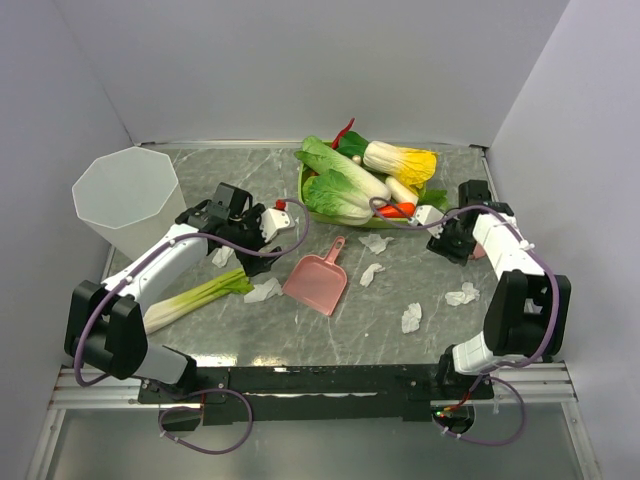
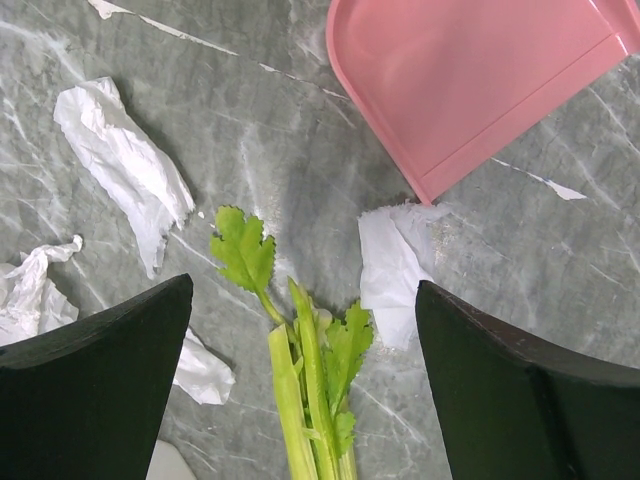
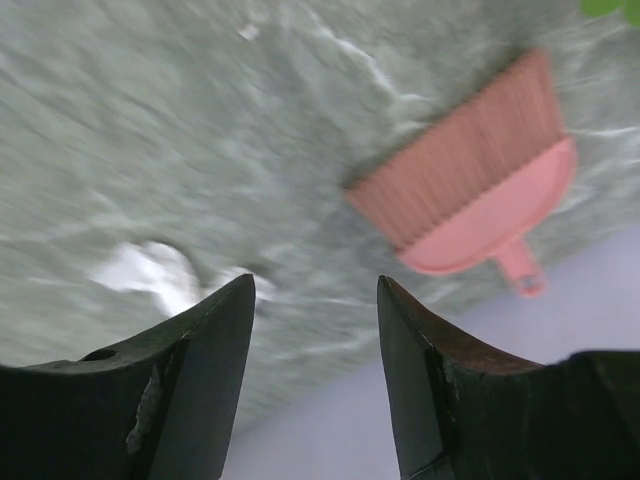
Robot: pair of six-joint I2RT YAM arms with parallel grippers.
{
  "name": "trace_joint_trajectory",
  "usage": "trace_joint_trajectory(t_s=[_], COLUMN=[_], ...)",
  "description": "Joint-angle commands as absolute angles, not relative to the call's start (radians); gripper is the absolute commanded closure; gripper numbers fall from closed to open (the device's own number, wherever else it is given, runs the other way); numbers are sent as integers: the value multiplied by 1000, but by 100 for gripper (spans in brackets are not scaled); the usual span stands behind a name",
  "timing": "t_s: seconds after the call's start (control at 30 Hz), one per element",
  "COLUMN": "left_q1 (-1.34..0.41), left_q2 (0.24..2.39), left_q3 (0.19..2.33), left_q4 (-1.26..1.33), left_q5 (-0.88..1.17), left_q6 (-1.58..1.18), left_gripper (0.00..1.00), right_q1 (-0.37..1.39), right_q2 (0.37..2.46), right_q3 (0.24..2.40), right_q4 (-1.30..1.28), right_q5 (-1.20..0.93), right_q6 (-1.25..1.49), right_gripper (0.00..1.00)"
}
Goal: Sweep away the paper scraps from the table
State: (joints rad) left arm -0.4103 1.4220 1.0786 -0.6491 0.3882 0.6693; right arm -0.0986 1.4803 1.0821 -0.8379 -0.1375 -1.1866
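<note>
Nothing swept yet: paper scraps (image 1: 412, 317) lie all over the table (image 1: 330, 335), pink dustpan (image 1: 318, 280) empty, brush (image 3: 470, 190) ungripped. Left gripper (image 2: 300, 300) is wide open, right gripper (image 3: 315, 290) partly open, both empty.

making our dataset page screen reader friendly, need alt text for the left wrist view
The open left gripper hangs over a leafy green stalk lying on the grey marble table. White paper scraps lie either side of it, one by the corner of the pink dustpan at top right.
</note>
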Motion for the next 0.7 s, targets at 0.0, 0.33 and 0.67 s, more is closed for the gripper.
trace_joint_trajectory(t_s=[0.0, 0.33, 0.67], left_q1=[-414, -414, -414], left_q2=[1391, 1404, 1404], left_q3=[1086, 1114, 1111], left_q4=[-644, -652, -661], left_q5=[413, 420, 419], left_q6=[680, 661, 663], left_gripper=[3, 3, 3], right_q1=[-98, -75, -54], right_q2=[1508, 1635, 1746], right_q3=[1083, 1039, 1031], right_q4=[-762, -672, -600], right_q5=[-11, 141, 232], right_q6=[-1506, -1638, -1651], right_gripper=[41, 42, 44])
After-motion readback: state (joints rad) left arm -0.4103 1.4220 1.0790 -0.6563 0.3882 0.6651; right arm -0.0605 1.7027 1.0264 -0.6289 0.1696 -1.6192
